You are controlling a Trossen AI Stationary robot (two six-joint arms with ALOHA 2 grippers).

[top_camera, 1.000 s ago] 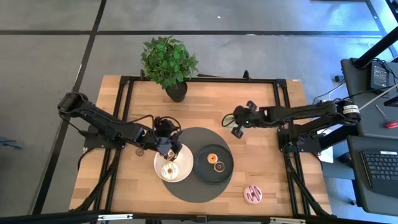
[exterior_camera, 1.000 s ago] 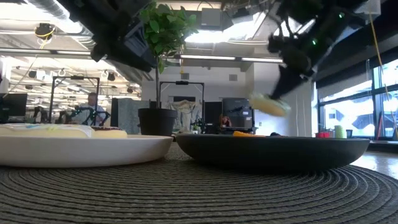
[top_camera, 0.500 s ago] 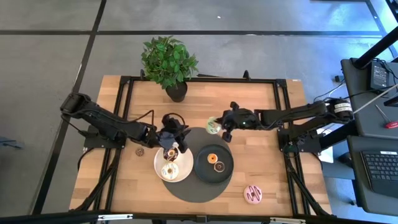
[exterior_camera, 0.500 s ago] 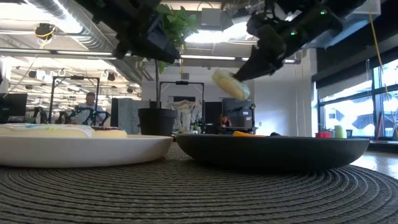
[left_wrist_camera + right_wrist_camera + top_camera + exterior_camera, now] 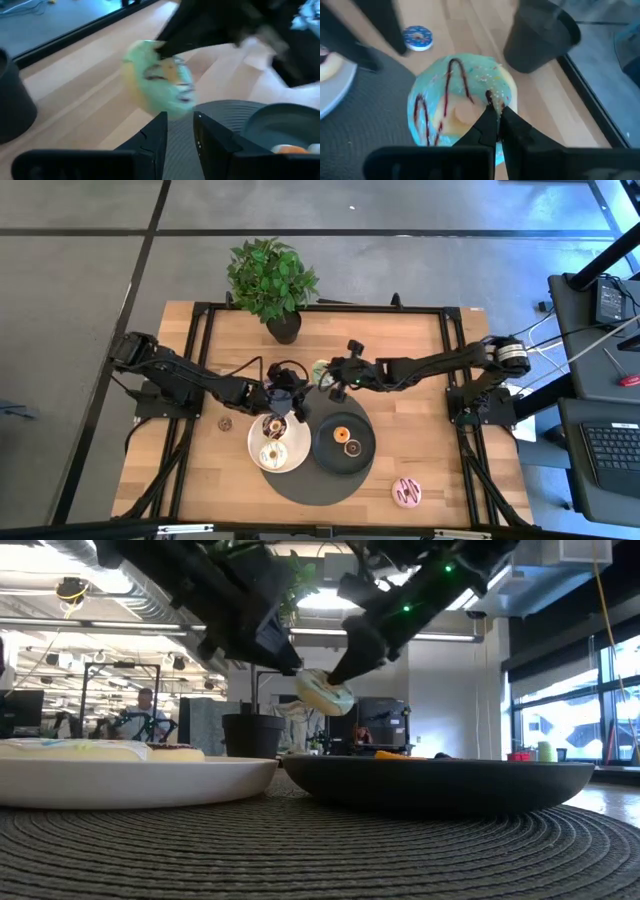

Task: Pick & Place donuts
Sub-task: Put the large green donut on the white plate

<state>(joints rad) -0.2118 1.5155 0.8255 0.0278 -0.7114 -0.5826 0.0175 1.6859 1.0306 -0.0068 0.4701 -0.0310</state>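
Observation:
A pale-green iced donut with dark red drizzle [image 5: 319, 371] [image 5: 325, 692] [image 5: 455, 105] hangs in the air over the far edge of the round grey mat, in my right gripper [image 5: 332, 376] [image 5: 499, 113], which is shut on it. My left gripper [image 5: 296, 395] [image 5: 180, 125] hovers just left of it, above the white plate's far rim, narrowly open and empty. Two donuts lie on the white plate [image 5: 294, 460]. An orange donut [image 5: 343, 435] lies on the black plate [image 5: 362, 450]. One pink donut [image 5: 406, 492] and one small blue donut [image 5: 224, 422] [image 5: 417, 38] rest on the table. My right gripper pinches the green donut's ring beside its centre [image 5: 492, 95] between the two fingers, only at their free ends. The fingers slant down from the table's right side. The donut is lifted clear and sits tilted below the fingertips [image 5: 350, 645].
A potted plant [image 5: 272, 280] stands at the table's far edge, close behind both grippers. The round grey mat [image 5: 315, 485] carries both plates. Bare wood lies to the right of the mat and along the near left. People and desks show in the room beyond.
My right gripper has carried the green donut toward the table's left, from right of the mat to over its far edge, rising a little on the way. My left gripper has moved from over the white plate toward the far edge and slightly right, meeting the donut.

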